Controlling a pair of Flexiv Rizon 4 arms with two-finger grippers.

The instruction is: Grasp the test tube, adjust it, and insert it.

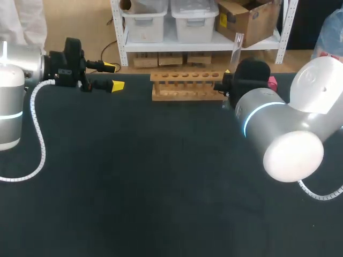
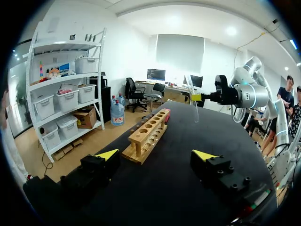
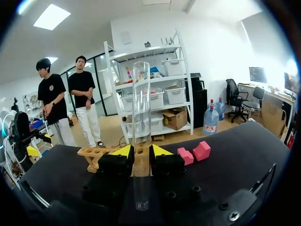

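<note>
FAR EDGE OF THE WORKTOP: My right pincer pinches the clear test tube between its two yellow tips, one on each side. The tube stands close to upright, leaning a little, and is lifted off the dark worktop. It hangs just beside the right end of the wooden rack, which sits at the middle of the far edge with its row of holes all open.

By my reading the grasp is done. The adjusting looks largely done too, since the tube is near vertical (its rounded end seems to point down, though I cannot be sure). The insertion is what remains, as no hole holds the tube yet and it is not over one.

My right arm comes in from the right edge, its pale elbow bulking large over the near right of the worktop. Its wrist is turned so the fingers lie level and point at the rack's end. Two pink blocks lie beside that pincer, near the far edge.

My left pincer hangs near the far left corner, spread wide and holding nothing. Its fingers lie level and aim along the far edge towards the rack, well apart from it.
</note>
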